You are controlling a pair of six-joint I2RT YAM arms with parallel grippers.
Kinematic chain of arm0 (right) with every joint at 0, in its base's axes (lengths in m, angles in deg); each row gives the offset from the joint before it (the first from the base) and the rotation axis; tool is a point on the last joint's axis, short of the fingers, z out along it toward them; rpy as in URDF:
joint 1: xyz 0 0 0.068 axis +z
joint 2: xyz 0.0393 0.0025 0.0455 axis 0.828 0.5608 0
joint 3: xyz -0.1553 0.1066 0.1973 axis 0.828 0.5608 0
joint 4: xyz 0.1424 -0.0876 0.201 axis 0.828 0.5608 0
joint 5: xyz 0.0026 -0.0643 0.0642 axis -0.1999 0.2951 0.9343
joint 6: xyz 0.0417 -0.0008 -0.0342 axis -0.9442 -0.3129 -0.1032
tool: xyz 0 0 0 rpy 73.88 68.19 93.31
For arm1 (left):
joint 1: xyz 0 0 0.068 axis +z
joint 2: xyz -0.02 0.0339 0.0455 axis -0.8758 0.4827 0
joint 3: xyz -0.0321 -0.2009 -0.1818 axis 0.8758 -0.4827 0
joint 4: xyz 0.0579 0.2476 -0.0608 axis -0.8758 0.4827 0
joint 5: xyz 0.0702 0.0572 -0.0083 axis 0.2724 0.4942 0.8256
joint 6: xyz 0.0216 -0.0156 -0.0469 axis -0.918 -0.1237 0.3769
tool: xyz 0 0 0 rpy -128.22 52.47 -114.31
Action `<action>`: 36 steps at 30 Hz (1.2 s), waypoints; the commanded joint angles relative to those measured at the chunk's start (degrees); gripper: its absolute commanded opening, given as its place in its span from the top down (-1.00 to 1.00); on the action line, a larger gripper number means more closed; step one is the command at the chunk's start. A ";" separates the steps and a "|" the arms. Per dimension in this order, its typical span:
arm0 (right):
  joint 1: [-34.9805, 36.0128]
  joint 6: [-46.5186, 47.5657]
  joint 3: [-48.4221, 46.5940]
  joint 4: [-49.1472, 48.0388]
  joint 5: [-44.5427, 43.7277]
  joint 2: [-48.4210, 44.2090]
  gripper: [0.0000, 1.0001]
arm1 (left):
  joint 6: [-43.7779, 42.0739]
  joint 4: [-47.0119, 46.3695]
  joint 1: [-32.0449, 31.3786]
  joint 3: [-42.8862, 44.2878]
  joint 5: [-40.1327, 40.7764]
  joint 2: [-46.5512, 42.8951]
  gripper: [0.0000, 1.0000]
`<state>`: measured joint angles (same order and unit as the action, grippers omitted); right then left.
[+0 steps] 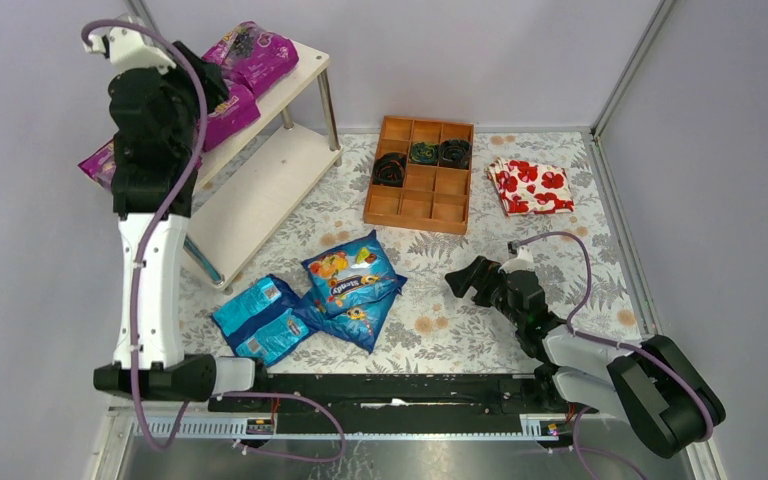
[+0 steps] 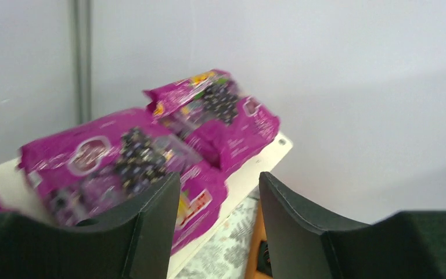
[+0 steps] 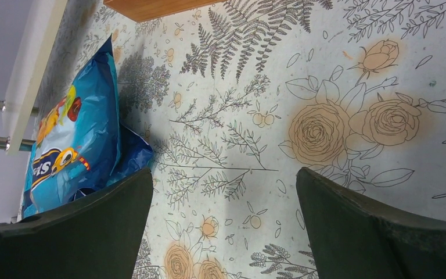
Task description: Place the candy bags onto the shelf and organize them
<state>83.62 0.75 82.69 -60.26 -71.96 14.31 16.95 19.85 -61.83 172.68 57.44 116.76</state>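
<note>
Three magenta candy bags lie on the shelf's top board (image 1: 305, 72): one at the far end (image 1: 255, 50), one in the middle (image 1: 230, 112), and one at the near end, partly hidden by my arm (image 1: 98, 160). Three blue candy bags (image 1: 352, 272) lie overlapping on the floral mat in front of the shelf. My left gripper (image 1: 205, 88) is open and empty, raised over the top board just short of the middle magenta bag (image 2: 110, 157). My right gripper (image 1: 460, 280) is open and empty, low over the mat to the right of the blue bags (image 3: 75, 139).
An orange-brown compartment tray (image 1: 420, 175) with dark items in three cells stands at the back centre. A folded white cloth with red flowers (image 1: 530, 187) lies to its right. The shelf's lower board (image 1: 260, 185) is bare. Grey walls enclose the mat.
</note>
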 commanded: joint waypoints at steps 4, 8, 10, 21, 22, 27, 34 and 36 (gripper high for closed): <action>-0.17 0.19 -2.14 -1.93 0.72 0.34 -1.00 | 6.93 -3.25 0.16 6.45 -6.95 10.90 -0.12; -0.16 0.17 -2.24 -1.88 0.73 0.45 -1.00 | 9.21 -3.57 0.10 8.67 -6.91 14.75 -0.10; -0.16 0.17 -2.26 -1.85 0.72 0.43 -1.00 | 9.10 -4.45 0.16 9.74 -7.53 16.34 -0.06; -0.17 0.22 -2.45 -1.81 0.81 0.87 -1.00 | 8.29 -6.21 0.00 12.44 -6.37 21.43 0.13; -0.13 0.22 -2.46 -1.72 0.83 0.87 -1.00 | 8.57 -6.04 0.06 12.75 -6.77 21.62 0.15; -0.16 0.22 -2.54 -1.71 0.81 0.96 -1.00 | 8.26 -5.30 -0.66 12.70 -4.84 21.30 0.19; -0.14 0.22 -2.41 -1.75 0.90 0.69 -1.00 | 7.84 -5.43 -0.89 11.75 -2.98 21.54 0.01; -0.13 0.20 -2.42 -1.75 0.89 0.70 -1.00 | 7.73 -5.48 -0.96 11.94 -2.99 22.05 0.00</action>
<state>83.62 0.73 82.03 -60.22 -71.94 15.03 24.86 16.68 -62.55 183.39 53.04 138.63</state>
